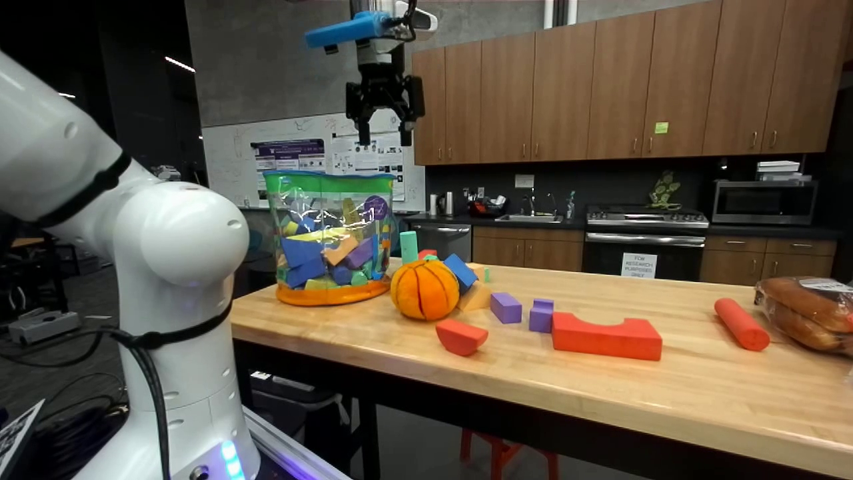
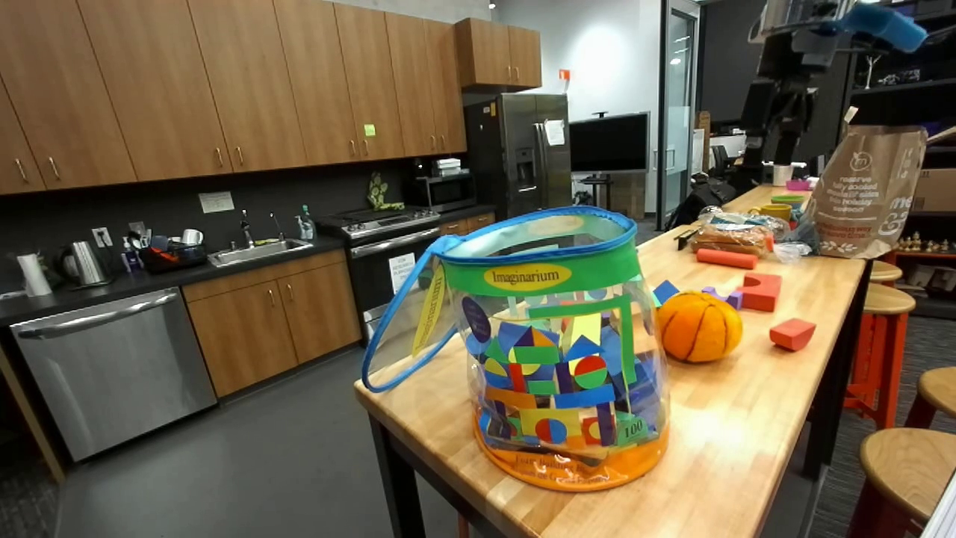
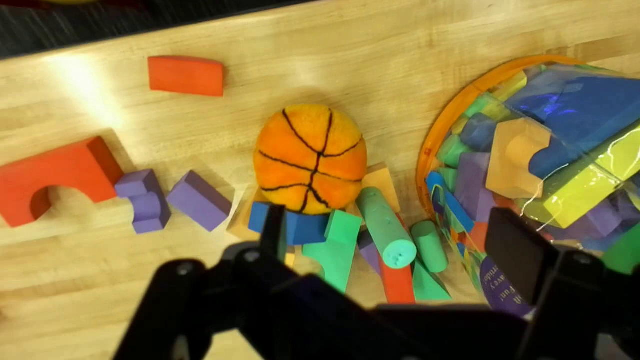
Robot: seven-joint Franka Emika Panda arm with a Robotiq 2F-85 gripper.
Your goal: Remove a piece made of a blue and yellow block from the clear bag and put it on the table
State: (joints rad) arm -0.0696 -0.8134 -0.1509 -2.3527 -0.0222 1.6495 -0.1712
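The clear bag stands upright on the table, with its green top band and blue rim; it also shows in an exterior view, where its lid hangs open, and in the wrist view. In the bag, a blue block and a yellow block lie against each other; I cannot tell whether they are joined as the piece. My gripper is open and empty, above the bag's right part and the ball. In the wrist view its fingers are wide apart, one over the bag's edge.
An orange ball sits beside the bag, with several loose blocks against it. A red half-round block, purple blocks and a red arch lie farther along. Beyond are a red cylinder and wrapped bread.
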